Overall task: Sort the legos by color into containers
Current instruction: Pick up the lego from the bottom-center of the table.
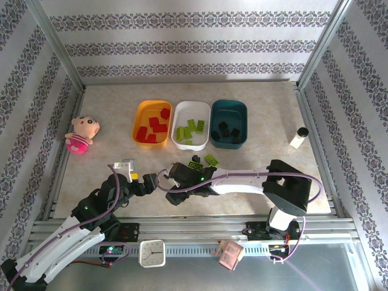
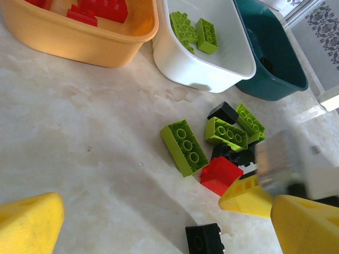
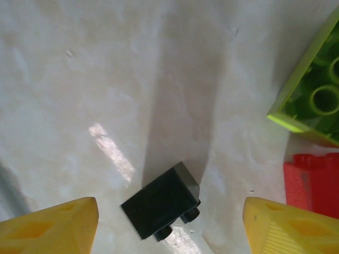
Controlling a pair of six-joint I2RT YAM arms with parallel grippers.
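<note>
A: Black lego [image 3: 161,209], where's it at?
B: On the table [image 3: 79,79], tipped on its side w/ studs sticking out, sitting between the right gripper's [image 3: 170,225] fingers. Gripper's spread wide, nothing in it yet.

A: What's next to it?
B: Red brick [image 3: 312,180] & lime brick [image 3: 312,95] just beside one finger, apart from the black one. Further out are the trays: teal tray [image 2: 275,84] has black ones, white tray [image 2: 196,76] lime, orange tray [image 2: 69,42] red.

A: Left gripper [image 2: 164,227]?
B: Spread wide too, empty, hovering v. near the right one.

A: Risks?
B: Brick sits skewed to the jaws, so closing could spin it or squirt it out. A finger might clip the red brick & shove the others. Arms are close enough to bump. Also a weak corner pinch could let it fall back on the table.
</note>
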